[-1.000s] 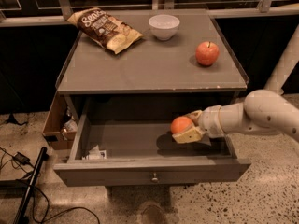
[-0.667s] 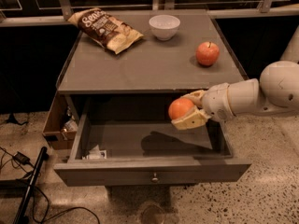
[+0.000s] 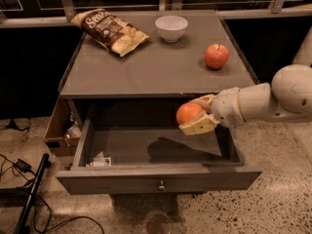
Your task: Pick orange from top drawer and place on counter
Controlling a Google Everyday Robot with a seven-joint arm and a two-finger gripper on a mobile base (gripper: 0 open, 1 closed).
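The orange (image 3: pixel 188 113) is held in my gripper (image 3: pixel 193 115), which is shut on it. The gripper reaches in from the right and holds the fruit above the open top drawer (image 3: pixel 156 178), just below and in front of the counter's front edge. The drawer is pulled out, its grey front panel and small knob facing me. The counter (image 3: pixel 146 69) is the grey top of the cabinet.
On the counter lie a chip bag (image 3: pixel 109 30) at the back left, a white bowl (image 3: pixel 171 28) at the back and a red apple (image 3: pixel 216 56) on the right. A small white packet (image 3: pixel 100 160) lies in the drawer's front left corner. A cardboard box (image 3: pixel 61 130) stands left of the cabinet.
My gripper has lifted the orange from the drawer floor up to just below the counter's front edge.
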